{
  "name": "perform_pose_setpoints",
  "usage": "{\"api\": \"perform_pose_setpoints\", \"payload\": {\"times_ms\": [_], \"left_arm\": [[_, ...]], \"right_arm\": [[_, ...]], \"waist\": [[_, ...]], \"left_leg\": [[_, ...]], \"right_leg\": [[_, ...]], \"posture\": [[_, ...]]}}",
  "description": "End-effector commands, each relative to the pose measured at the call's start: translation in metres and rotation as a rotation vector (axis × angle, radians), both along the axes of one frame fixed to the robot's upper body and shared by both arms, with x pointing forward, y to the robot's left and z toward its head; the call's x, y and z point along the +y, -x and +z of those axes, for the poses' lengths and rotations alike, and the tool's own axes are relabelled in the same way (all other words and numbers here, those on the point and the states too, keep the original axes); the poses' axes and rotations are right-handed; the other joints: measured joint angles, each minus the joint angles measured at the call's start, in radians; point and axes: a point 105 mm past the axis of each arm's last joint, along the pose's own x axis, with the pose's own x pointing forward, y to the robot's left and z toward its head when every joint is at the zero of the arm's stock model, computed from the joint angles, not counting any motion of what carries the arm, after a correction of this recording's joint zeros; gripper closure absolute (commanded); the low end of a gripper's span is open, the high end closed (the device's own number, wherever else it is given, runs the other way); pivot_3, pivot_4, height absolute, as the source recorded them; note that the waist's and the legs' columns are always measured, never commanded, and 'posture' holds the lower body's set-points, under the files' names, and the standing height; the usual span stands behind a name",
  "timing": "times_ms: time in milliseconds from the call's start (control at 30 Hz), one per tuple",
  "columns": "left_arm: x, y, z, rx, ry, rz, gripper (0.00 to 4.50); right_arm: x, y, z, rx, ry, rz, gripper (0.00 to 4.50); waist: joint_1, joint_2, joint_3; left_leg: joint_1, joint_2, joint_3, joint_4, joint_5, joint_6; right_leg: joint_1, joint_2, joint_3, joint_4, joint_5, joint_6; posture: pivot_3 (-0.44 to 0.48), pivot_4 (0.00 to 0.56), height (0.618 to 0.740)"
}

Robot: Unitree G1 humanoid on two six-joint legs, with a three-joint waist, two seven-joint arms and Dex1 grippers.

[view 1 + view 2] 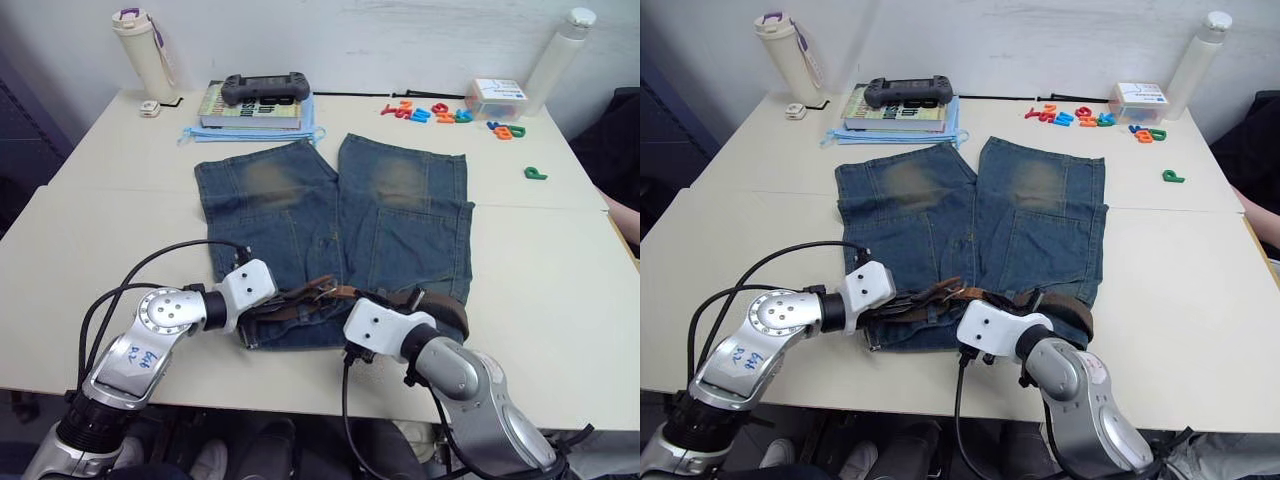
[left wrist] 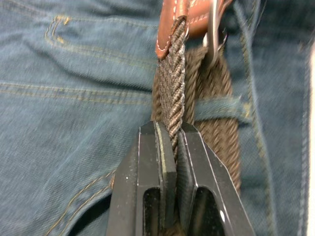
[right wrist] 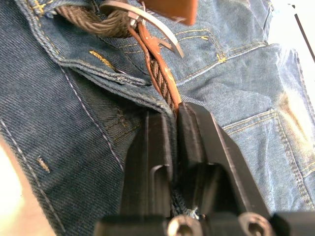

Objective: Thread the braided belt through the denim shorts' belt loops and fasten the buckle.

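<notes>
A pale cream table [image 1: 90,250] runs wide across the scene, with a seam crossing it from side to side partway back. Behind its far edge stands a plain white wall [image 1: 380,35], evenly lit. To the left of the table lies a dark area [image 1: 25,130] with faint slanted lines. At the right edge sits a dark shape [image 1: 615,130] beside the table. Below the near edge the floor [image 1: 300,440] is dim.

It looks like a test room: a big white table [image 1: 560,270] by a plain wall, with toy letters [image 1: 430,113], books [image 1: 252,110] and bottles [image 1: 146,52].
</notes>
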Motion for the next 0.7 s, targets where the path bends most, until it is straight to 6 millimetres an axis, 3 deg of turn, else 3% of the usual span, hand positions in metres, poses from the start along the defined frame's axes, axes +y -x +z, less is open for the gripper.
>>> {"api": "perform_pose_setpoints", "payload": {"times_ms": [33,433,700], "left_arm": [[0.009,-0.003,-0.007,0.009,-0.069,0.021,4.50],[0.012,-0.004,-0.006,-0.010,-0.150,-0.012,4.50],[0.019,-0.007,0.008,-0.051,-0.193,-0.029,4.50]], "right_arm": [[0.005,-0.001,0.014,-0.078,-0.001,0.022,4.48],[0.012,-0.008,0.029,-0.228,0.110,0.073,4.48],[0.021,-0.014,0.031,-0.256,0.131,0.109,4.48]], "waist": [[0.000,0.000,0.000],[-0.002,0.000,0.000],[-0.004,0.000,0.000]], "left_leg": [[0.000,0.000,0.000,0.000,0.000,0.000],[0.000,0.000,0.000,0.000,0.000,0.000],[0.000,0.000,0.000,0.000,0.001,-0.001]], "right_leg": [[0.000,0.000,0.000,0.000,0.000,0.000],[0.000,0.000,0.000,0.001,0.000,0.000],[-0.001,0.001,0.000,0.002,0.000,0.000]], "posture": [[0.000,0.150,0.667],[0.000,0.150,0.667],[0.000,0.150,0.667]]}}
